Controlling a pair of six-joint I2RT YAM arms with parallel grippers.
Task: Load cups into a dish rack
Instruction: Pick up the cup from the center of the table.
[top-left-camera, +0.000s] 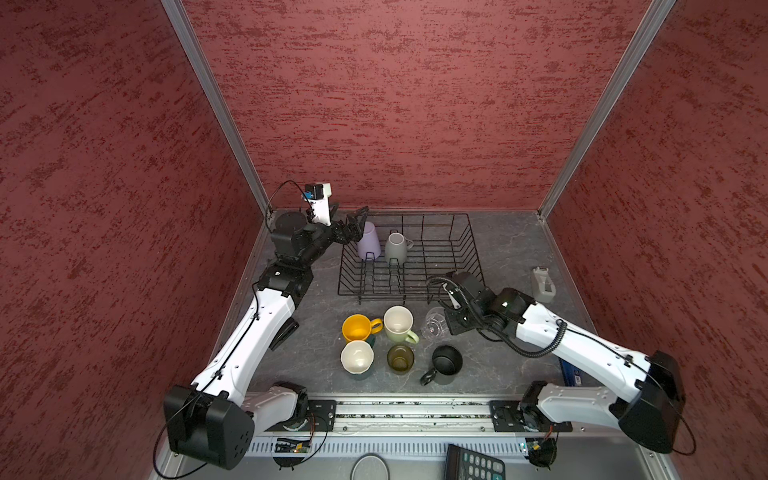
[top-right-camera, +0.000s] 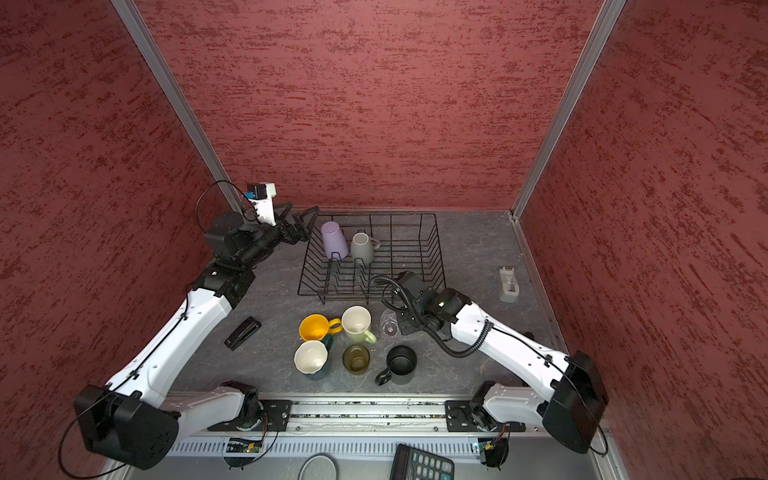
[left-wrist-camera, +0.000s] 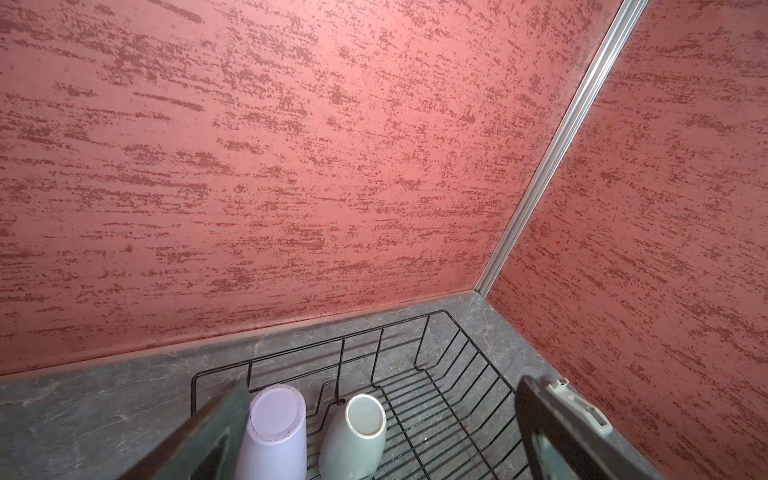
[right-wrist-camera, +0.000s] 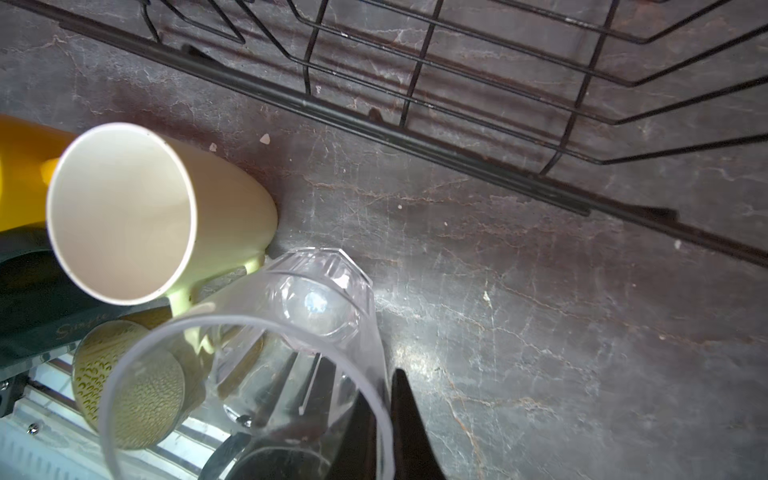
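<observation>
Pinching the clear glass (right-wrist-camera: 291, 332) by its rim, is it?
— Yes, the right gripper (right-wrist-camera: 384, 401) is clenched on the wall, one finger inside and one outside; a thin rim suits narrow jaws. In a top view it sits right of centre, just below the dish rack (top-left-camera: 444, 215).

And the left gripper (top-left-camera: 356, 224)?
— Spread wide, holding nothing, beside the lilac tumbler (top-left-camera: 369, 243). That stands mouth-down in the rack's upper left corner by the grey mug (top-left-camera: 395, 247), to drain, I'd judge

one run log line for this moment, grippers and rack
left gripper open by lilac tumbler | right gripper shut on clear glass rim | dish rack holds lilac tumbler, grey mug, both upside down
</observation>
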